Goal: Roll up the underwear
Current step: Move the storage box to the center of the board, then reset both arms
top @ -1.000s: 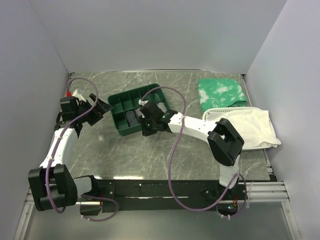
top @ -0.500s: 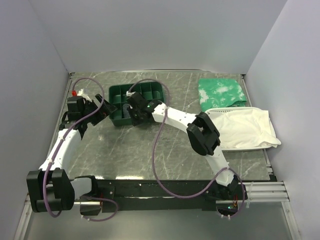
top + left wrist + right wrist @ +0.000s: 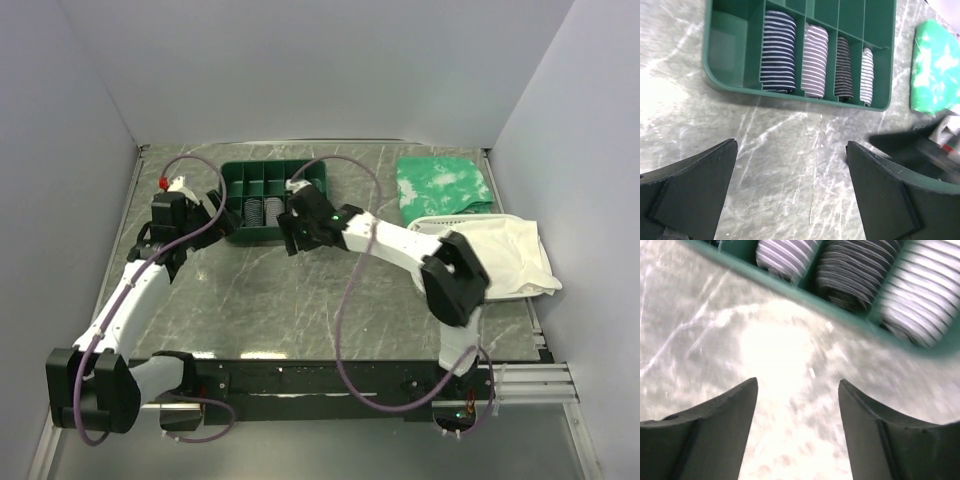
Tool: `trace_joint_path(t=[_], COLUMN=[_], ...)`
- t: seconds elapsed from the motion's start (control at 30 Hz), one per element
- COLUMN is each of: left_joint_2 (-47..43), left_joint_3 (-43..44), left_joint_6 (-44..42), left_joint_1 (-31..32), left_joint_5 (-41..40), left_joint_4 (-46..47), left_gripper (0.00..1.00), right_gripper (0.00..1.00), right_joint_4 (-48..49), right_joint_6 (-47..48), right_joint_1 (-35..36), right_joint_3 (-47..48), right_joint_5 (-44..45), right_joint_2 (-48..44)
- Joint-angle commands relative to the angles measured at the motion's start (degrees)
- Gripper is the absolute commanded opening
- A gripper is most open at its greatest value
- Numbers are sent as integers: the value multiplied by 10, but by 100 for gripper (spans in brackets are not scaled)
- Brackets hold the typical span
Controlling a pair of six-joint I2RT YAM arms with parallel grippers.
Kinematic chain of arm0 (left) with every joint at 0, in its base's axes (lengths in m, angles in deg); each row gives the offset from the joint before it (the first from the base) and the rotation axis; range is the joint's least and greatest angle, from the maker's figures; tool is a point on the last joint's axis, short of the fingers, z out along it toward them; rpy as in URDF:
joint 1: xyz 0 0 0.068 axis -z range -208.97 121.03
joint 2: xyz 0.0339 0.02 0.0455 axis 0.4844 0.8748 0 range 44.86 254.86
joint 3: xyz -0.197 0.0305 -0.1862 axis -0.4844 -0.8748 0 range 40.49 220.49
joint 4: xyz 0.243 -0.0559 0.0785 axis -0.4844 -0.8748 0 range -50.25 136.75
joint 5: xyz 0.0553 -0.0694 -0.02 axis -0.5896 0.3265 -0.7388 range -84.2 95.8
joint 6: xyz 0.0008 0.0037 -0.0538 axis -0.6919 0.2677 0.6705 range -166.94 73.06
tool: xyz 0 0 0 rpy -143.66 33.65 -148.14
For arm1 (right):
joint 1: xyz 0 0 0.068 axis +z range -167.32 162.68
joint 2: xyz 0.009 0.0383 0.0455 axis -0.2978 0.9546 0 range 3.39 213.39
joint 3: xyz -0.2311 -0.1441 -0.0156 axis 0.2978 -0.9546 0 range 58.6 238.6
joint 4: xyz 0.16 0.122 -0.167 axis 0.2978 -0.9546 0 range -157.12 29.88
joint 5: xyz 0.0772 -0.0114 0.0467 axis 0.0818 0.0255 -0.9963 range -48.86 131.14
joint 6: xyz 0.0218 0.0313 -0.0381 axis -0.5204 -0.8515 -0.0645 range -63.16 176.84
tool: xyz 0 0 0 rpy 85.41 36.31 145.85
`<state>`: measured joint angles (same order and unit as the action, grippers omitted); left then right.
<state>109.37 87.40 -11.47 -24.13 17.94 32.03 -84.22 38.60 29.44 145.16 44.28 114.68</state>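
Observation:
The underwear is a dark roll with fine light stripes (image 3: 842, 67) (image 3: 860, 267). It lies in a compartment of the green tray (image 3: 228, 185) (image 3: 722, 45), between other striped rolls. My right gripper (image 3: 290, 235) (image 3: 797, 381) is open over bare table, just in front of the tray's near wall (image 3: 840, 315), with nothing between its fingers. To the left of the tray, my left gripper (image 3: 213, 213) (image 3: 791, 144) is wide open and holds nothing. In the left wrist view it hangs above the table on the near side of the tray.
A green-and-white mottled cloth (image 3: 445, 185) (image 3: 935, 65) lies at the back right. A large white cloth (image 3: 500, 255) lies over a white basket at the right edge. Grey walls close in the left, back and right sides.
The green tray has slid back and turned square to the table. The right gripper has opened and now sits off the tray's near edge. The left arm has moved slightly to the right.

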Motion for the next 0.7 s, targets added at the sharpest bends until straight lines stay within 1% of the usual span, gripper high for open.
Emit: trace_joint_path(t=[0.0, 0.1, 0.2, 0.33, 0.37, 0.57, 0.6, 0.67], left_joint_2=[-44, -64, -72, -83, -86, -93, -93, -94], left_joint_3=[34, 34, 32, 27, 27, 31, 29, 28], left_joint_6=[-16, -10, -5, -5, -4, -6, -6, -3], left_joint_1=[18, 36, 54, 87, 90, 105, 107, 113], left_joint_5=[-61, -68, -85, -120, -120, -120, -139, -149], left_joint_4=[-11, -7, -7, 0, 0, -7, -6, -7], left_gripper=[96, 96, 96, 96, 97, 96, 97, 96], right_gripper=[79, 91, 97, 99, 100, 100, 100, 100], right_joint_4=[61, 68, 60, 47, 45, 20, 17, 6], right_joint_6=[-12, -22, -36, -53, -58, -108, -111, -120], right_joint_1=[-2, -2, -4, -18, -32, -107, -119, -128], right_joint_3=[-90, -153, -203, -262, -286, -366, -373, -390], right_joint_5=[52, 92, 131, 173, 182, 156, 158, 174], right_joint_2=[-156, -226, -284, -354, -382, -489, -500, -526])
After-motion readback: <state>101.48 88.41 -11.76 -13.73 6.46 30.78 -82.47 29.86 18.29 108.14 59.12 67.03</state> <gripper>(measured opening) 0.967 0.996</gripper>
